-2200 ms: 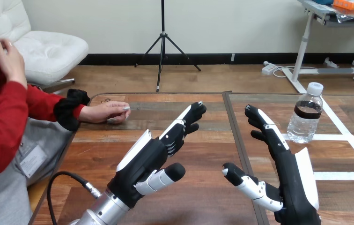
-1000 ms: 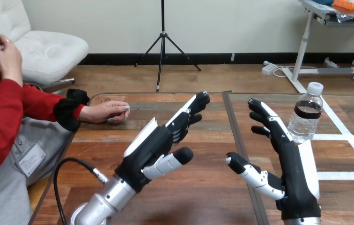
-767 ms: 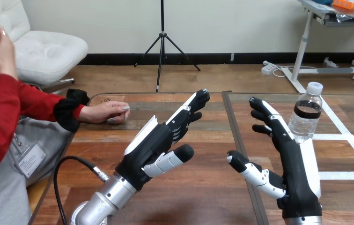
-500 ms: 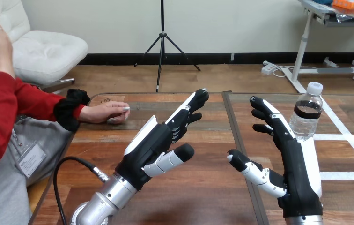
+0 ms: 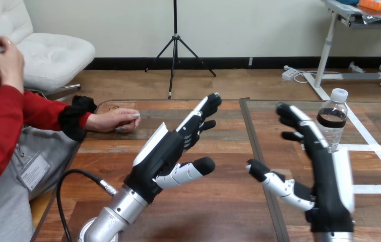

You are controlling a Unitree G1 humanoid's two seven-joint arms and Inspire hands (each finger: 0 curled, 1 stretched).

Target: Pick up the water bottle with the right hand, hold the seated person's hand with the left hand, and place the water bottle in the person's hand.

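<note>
Nearest me the robot's 2 palms face each other with fingers spread and holding nothing, the left hand (image 5: 161,159) angled away from the person's hand (image 5: 113,121) resting on the table (image 5: 218,206), the right hand (image 5: 324,186) raised just beside the upright bottle (image 5: 332,121), seemingly lining up to grasp it.
</note>
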